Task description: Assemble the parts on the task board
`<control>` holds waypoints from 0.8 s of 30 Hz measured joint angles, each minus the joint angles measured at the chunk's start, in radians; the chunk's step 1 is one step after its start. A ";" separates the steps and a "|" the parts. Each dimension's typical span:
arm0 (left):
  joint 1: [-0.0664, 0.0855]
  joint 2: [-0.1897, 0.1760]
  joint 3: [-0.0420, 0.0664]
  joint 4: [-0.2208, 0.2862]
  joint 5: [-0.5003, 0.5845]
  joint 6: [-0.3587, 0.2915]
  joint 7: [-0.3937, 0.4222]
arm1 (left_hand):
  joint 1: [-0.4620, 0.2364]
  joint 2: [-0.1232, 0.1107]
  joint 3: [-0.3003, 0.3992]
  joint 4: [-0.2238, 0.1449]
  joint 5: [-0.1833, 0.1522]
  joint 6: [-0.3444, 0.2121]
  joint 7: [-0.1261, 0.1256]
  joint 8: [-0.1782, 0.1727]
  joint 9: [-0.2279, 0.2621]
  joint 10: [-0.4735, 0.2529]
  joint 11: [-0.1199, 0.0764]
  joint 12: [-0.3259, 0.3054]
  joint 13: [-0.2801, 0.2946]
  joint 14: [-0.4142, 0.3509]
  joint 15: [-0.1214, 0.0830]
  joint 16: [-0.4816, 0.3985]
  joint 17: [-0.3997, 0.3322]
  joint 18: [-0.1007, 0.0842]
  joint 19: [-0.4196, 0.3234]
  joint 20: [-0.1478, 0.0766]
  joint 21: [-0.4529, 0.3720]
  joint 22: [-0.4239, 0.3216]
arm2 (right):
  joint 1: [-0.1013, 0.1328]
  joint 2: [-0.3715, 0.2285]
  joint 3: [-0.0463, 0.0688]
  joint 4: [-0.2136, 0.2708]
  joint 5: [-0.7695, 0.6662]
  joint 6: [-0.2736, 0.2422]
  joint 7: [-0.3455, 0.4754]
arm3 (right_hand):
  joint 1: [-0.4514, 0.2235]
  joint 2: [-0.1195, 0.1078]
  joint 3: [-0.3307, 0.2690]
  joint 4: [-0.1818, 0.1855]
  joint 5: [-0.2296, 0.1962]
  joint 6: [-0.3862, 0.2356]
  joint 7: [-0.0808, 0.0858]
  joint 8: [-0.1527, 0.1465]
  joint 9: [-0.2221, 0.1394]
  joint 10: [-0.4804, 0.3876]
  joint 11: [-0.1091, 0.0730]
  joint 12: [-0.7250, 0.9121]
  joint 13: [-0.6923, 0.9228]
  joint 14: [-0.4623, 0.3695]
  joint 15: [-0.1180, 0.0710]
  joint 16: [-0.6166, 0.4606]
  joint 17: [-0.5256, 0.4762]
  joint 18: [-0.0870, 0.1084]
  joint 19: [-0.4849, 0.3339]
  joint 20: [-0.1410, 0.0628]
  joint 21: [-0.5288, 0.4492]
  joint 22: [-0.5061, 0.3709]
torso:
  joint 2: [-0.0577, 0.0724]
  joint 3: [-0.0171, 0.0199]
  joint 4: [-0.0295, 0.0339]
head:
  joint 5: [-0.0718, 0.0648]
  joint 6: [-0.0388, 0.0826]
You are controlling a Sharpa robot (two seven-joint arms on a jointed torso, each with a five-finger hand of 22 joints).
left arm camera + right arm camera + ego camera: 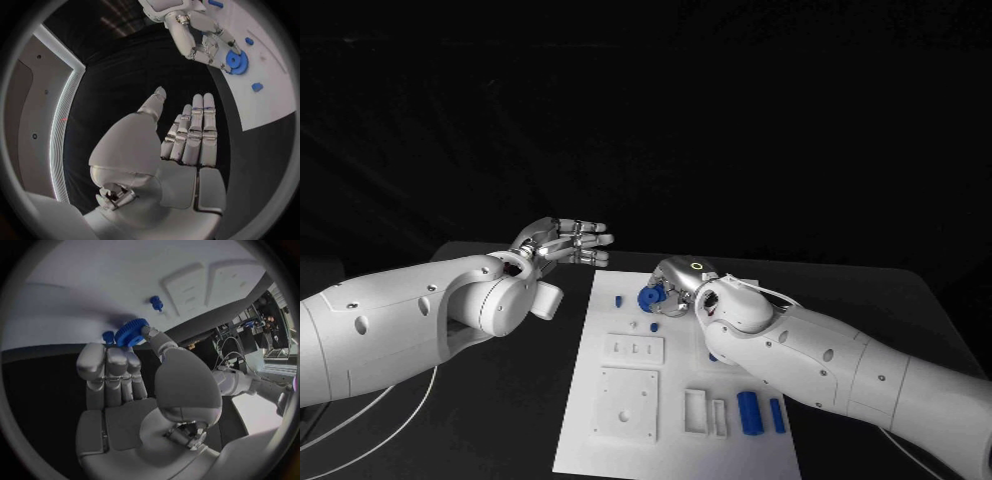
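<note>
Head view: the right robot hand (678, 285) grasps a blue gear (651, 298) over the far end of the white board (678, 440); two blue bars (762, 412) lie lengthwise near the board's near end. The left robot hand (567, 241) hangs released above the surface (516, 400).

Left wrist view: its fingers (194, 135) are straight, holding nothing.

Right wrist view: the gear (130, 332) stands on edge between fingertips, a blue peg (156, 303) nearby.

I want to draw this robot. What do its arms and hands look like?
Both arms are smooth, rounded white shells with small dark dots. The left hand and right hand are silver metal with jointed fingers. The right wrist carries a small glowing ring. A thin white cable runs along the right forearm.
</note>
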 measured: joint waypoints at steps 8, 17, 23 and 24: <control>0.000 0.006 0.000 -0.001 -0.001 0.002 -0.003 | 0.000 0.000 0.000 0.000 0.000 0.000 0.000 0.000 0.000 0.000 0.000 0.000 0.000 0.000 0.000 0.000 0.000 0.000 0.000 0.000 0.000 0.000 | 0.004 0.012 -0.008 -0.032 0.000 0.010 -0.004 | 0.000 0.000 -0.007 0.007 0.000 -0.008 0.004 0.001 -0.001 0.000 0.000 0.000 -0.003 0.000 0.000 -0.008 -0.004 0.000 0.000 0.000 -0.006 0.000 | 0.000 0.0008 0.0000 | -0.002 0.003; 0.000 0.006 0.000 -0.003 -0.001 0.006 -0.006 | 0.000 0.000 0.000 0.000 0.000 0.000 0.000 0.000 0.000 0.000 0.000 0.000 0.000 0.000 0.000 0.000 0.000 0.000 0.000 0.000 0.000 0.000 | 0.004 0.018 -0.011 -0.038 -0.001 0.008 -0.014 | 0.000 0.000 0.004 0.015 0.000 -0.012 0.005 0.002 0.001 -0.004 0.004 -0.004 -0.004 0.000 0.000 -0.008 -0.004 0.000 0.000 0.000 -0.010 0.000 | 0.000 0.0011 0.0012 | -0.003 0.003; 0.000 0.005 0.000 -0.003 -0.002 0.007 -0.008 | 0.000 0.000 0.000 0.000 0.000 0.000 0.000 0.000 0.000 0.000 0.000 0.000 0.000 0.000 0.000 0.000 0.000 0.000 0.000 0.000 0.000 0.000 | 0.004 0.018 -0.011 -0.038 -0.002 0.008 -0.016 | 0.000 0.000 -0.006 0.019 -0.018 -0.040 0.011 0.004 0.001 -0.007 0.006 -0.004 -0.008 0.000 0.000 -0.012 -0.006 0.000 0.000 0.000 -0.014 0.000 | -0.001 0.0007 -0.0003 | -0.003 0.003; 0.000 0.005 0.000 -0.003 -0.002 0.008 -0.008 | 0.000 0.000 0.000 0.000 0.000 0.000 0.000 0.000 0.000 0.000 0.000 0.000 0.000 0.000 0.000 0.000 0.000 0.000 0.000 0.000 0.000 0.000 | 0.004 0.018 -0.011 -0.038 -0.001 0.008 -0.016 | 0.000 0.000 -0.022 0.024 -0.025 -0.048 0.012 0.006 0.002 -0.008 0.007 -0.004 -0.009 0.000 0.000 -0.012 -0.006 0.000 0.000 0.000 -0.014 0.000 | -0.001 0.0007 -0.0007 | -0.002 0.003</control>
